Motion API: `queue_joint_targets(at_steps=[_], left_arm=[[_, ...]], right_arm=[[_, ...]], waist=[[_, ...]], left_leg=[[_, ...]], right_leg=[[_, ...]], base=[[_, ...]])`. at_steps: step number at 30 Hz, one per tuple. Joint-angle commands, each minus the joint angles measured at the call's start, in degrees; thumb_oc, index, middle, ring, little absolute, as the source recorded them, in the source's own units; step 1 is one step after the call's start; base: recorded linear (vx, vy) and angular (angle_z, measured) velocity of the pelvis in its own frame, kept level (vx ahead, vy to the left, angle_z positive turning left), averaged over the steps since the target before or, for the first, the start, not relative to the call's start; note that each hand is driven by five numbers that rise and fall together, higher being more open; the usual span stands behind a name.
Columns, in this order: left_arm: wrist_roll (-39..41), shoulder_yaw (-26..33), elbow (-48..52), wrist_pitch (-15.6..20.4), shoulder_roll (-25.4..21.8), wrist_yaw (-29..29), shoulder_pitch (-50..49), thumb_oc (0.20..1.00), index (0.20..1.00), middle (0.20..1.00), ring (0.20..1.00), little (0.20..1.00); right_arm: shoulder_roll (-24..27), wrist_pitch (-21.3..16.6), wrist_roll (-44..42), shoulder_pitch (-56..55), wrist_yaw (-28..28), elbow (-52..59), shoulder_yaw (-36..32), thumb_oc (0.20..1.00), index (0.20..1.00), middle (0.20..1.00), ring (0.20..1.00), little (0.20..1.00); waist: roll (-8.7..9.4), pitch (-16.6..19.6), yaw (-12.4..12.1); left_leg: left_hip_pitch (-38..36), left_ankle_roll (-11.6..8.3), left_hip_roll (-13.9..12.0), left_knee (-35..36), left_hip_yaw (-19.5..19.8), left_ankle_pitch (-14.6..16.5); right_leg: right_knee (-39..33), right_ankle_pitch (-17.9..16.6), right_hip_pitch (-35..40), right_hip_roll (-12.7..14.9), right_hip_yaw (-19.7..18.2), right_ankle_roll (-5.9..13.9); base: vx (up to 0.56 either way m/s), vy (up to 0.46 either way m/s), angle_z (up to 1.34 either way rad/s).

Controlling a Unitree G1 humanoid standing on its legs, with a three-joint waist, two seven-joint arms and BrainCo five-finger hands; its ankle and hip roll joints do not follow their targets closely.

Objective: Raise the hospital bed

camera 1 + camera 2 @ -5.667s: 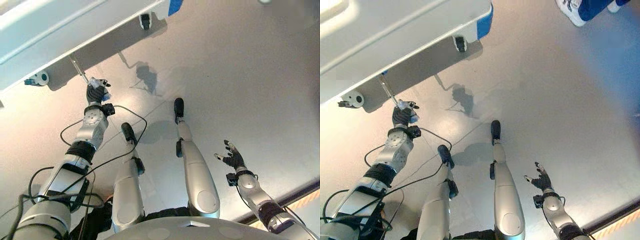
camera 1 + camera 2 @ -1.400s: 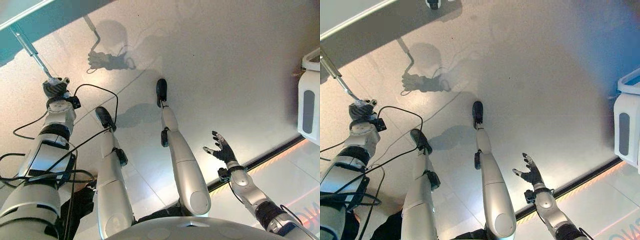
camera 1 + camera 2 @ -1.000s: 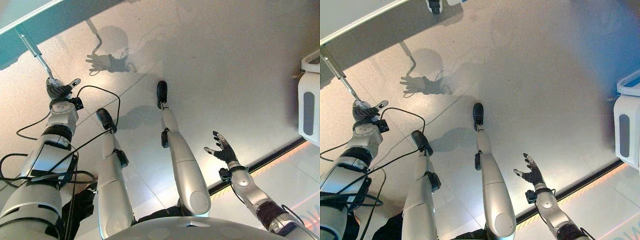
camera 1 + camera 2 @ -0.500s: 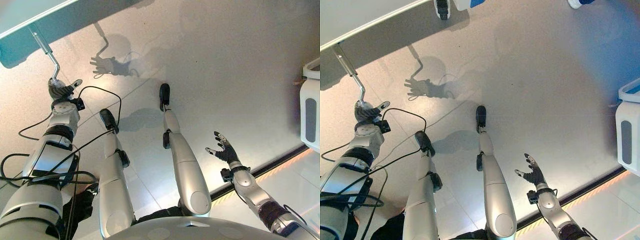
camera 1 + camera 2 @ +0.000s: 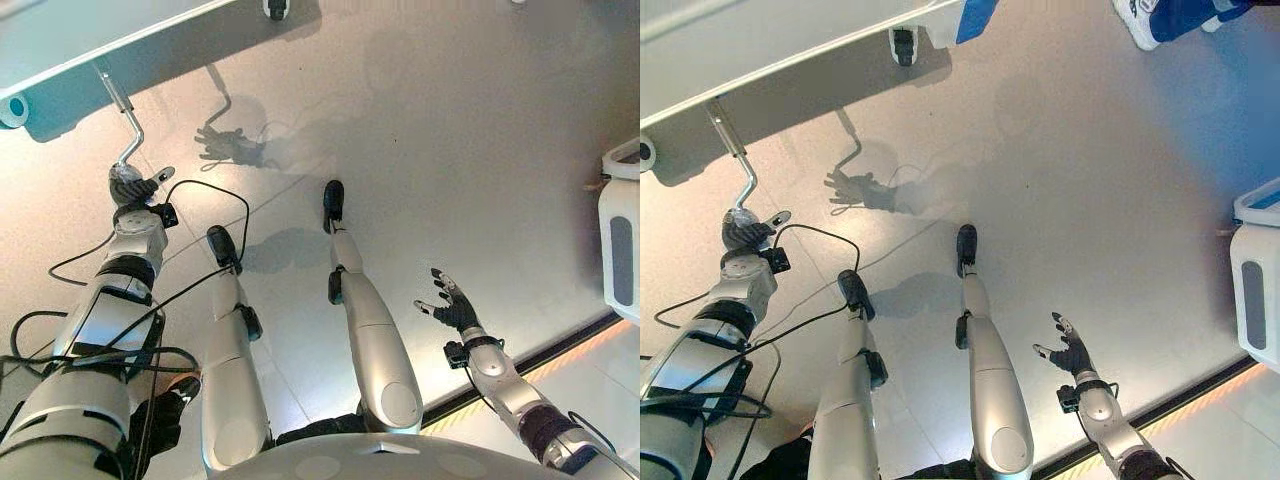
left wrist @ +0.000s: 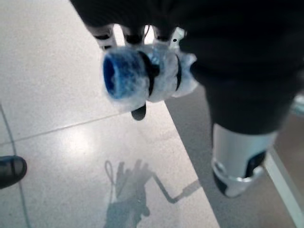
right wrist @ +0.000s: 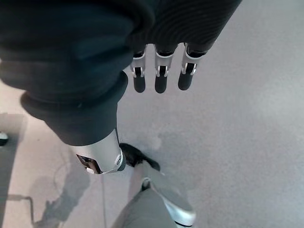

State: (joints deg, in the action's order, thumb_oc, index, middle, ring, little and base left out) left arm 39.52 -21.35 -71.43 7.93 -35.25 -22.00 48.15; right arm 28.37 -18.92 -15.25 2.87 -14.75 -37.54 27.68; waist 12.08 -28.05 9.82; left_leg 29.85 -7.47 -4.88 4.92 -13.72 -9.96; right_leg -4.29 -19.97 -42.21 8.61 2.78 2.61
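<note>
We saw a pale, shiny floor point(image 5: 1110, 200) with thin tile lines. The hospital bed point(image 5: 770, 50) ran along the far left, white with a blue corner point(image 5: 975, 15) and a small wheel point(image 5: 903, 45) under its edge. A white box point(image 5: 1255, 290) with a dark panel stood at the far right. A person's white shoe point(image 5: 1137, 22) showed at the far edge of the floor. A dark strip with an orange line point(image 5: 540, 365) ran across the floor near the right arm.

Half a second before, the whole picture sat a little differently, so we think the head camera had moved. The wheel and the blue corner had come more into the picture. A second and a half before, the left hand was curled tight round the grip. Now it had eased off.

The crank point(image 5: 122, 110) was a thin metal rod that came down from under the bed and bent near its lower end. The left hand point(image 5: 130, 187) sat right at that end, touching it. In the left wrist view the blue-and-white grip point(image 6: 142, 76) lay against the hand. The fingers point(image 6: 137, 35) reached past it and looked loose, though the close view made it hard to be sure.

The right hand point(image 5: 1071, 352) hung low on the right, well apart from the bed, fingers spread and holding nothing.
</note>
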Motion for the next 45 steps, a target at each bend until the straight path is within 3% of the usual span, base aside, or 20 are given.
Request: queue_joint_targets(at_steps=[1,19,45], left_arm=[[-3.5,0.2,8.6,6.5,4.2,4.0,9.7,1.0,1.0,1.0,1.0,1.0],[-2.7,1.6,13.0,7.4,4.7,5.7,1.1,1.0,1.0,1.0,1.0,1.0],[0.2,4.4,24.0,9.1,8.6,9.2,-20.6,1.0,1.0,1.0,1.0,1.0]], right_arm=[[2.9,-0.6,-0.4,-2.2,-0.1,0.2,0.2,1.0,1.0,1.0,1.0,1.0],[0.7,1.0,0.1,-2.2,1.2,-2.8,-1.1,1.0,1.0,1.0,1.0,1.0],[-3.6,3.3,1.6,-3.5,1.7,-7.9,-3.5,1.0,1.0,1.0,1.0,1.0]], waist=[[-3.48,-1.7,2.8],[-2.32,-1.7,0.0],[-3.39,2.0,-5.0]], left_leg=[[3.1,4.07,2.7,0.1,3.5,1.0],[-2.0,4.79,3.3,-0.7,5.1,1.5],[-7.8,6.05,4.1,-1.1,7.3,2.6]], right_leg=[[3.0,5.7,1.0,-4.5,4.4,4.58],[2.1,5.5,8.4,-3.4,6.3,5.24],[2.1,6.6,16.5,-1.7,9.3,5.82]], base=[[0.0,0.0,0.0],[-0.01,0.023,0.06],[0.01,0.02,0.05]])
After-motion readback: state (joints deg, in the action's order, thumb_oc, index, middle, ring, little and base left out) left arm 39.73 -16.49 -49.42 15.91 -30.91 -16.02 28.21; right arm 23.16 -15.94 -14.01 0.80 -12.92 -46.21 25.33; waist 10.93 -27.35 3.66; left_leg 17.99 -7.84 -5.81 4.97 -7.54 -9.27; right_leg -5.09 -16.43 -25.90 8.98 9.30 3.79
